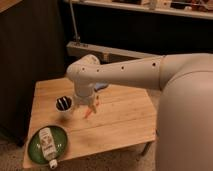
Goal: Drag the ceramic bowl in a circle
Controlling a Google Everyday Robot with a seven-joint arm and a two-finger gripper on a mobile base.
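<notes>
The end effector (90, 110) hangs well above the wooden tabletop (122, 122), fingers pointing down, spread apart and gripping nothing. Lower down, on the left of the view, stands a small white cup (64, 104) with a dark inside, upright; whether it touches the fingers cannot be told. Above, the thick white arm (120, 75) sweeps in from the right, its big rounded body filling that side of the view. Further out, down at the near left corner of the tabletop, sits the ceramic bowl (34, 150): green, glossy, wide and shallow, well apart from the end effector and nearer to the cup. It's round, so it has no long axis of its own and points nowhere, mouth facing up. A white bottle (48, 143) lies inside it, lengthwise from back to front, its end reaching the bowl's near rim.
</notes>
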